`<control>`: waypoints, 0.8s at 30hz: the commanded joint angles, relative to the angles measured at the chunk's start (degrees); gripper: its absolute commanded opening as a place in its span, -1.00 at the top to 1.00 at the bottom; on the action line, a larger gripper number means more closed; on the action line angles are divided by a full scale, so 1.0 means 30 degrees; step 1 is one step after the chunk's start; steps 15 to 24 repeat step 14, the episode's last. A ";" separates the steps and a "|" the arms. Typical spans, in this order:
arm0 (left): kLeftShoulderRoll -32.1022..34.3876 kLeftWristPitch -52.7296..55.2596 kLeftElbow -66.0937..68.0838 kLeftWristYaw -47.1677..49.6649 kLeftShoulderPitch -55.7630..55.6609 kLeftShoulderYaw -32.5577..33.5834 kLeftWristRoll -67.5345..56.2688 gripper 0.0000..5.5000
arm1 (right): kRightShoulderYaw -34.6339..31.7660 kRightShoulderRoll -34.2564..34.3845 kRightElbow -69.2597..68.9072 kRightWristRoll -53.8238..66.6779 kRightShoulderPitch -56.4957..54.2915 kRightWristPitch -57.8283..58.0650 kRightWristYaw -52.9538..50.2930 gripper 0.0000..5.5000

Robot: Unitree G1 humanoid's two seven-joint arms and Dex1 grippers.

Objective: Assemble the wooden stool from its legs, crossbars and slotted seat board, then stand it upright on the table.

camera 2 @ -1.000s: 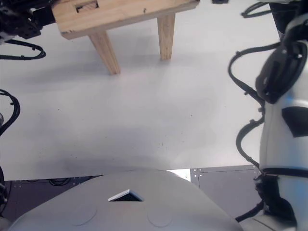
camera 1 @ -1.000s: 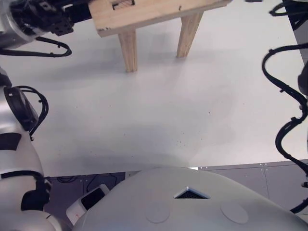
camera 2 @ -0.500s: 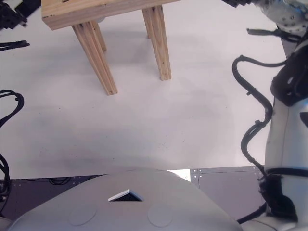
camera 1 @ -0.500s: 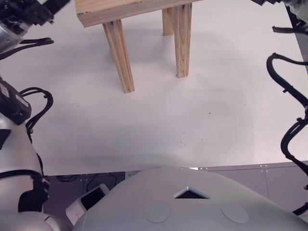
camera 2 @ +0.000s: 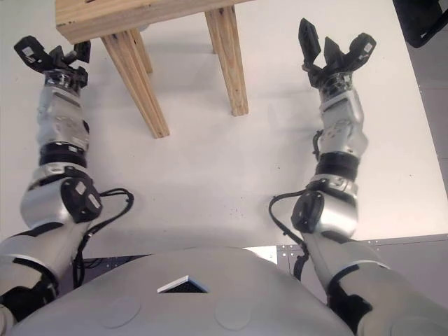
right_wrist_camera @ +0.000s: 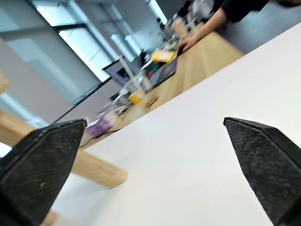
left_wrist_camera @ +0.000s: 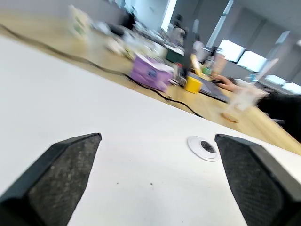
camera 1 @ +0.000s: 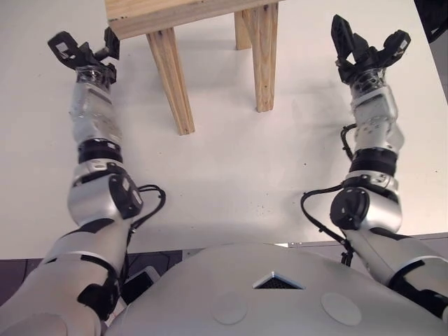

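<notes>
Gaping left gripper (camera 1: 85, 47): fingers spread wide, nothing held, just left of the stool, not touching it.
Stool (camera 1: 182, 14): upright at the far middle of the table (camera 1: 224, 182), seat board up, legs (camera 1: 173, 80) down; crossbars cannot be made out.
Right gripper (camera 1: 369, 38): wide open, empty, right of the stool, apart.
Progress: assembly and standing look done; probably nothing left.

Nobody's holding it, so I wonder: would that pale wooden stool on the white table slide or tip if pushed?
The pale wooden stool looks stiff, built of thick boards. Pushed low on its legs, it would likely slide over the smooth white table; pushed at the seat, it might tip.
</notes>
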 commanded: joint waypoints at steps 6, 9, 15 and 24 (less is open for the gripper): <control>-0.1542 -0.4944 0.2089 0.2617 -0.0312 -0.2606 0.3802 -0.62 | 0.1559 0.0863 0.3710 -0.1408 -0.0556 -0.6477 -0.1882 -0.96; -0.1138 -0.5033 0.3691 0.4584 -0.1223 -0.3473 0.5372 -0.62 | 0.1672 0.0829 0.5144 -0.1791 -0.1001 -0.7621 -0.3191 -0.96; -0.0427 -0.5237 0.4671 0.5288 -0.1686 -0.3496 0.5694 -0.62 | 0.1782 0.0976 0.5851 -0.1599 -0.0841 -0.8676 -0.4172 -0.96; -0.0427 -0.5237 0.4671 0.5288 -0.1686 -0.3496 0.5694 -0.62 | 0.1782 0.0976 0.5851 -0.1599 -0.0841 -0.8676 -0.4172 -0.96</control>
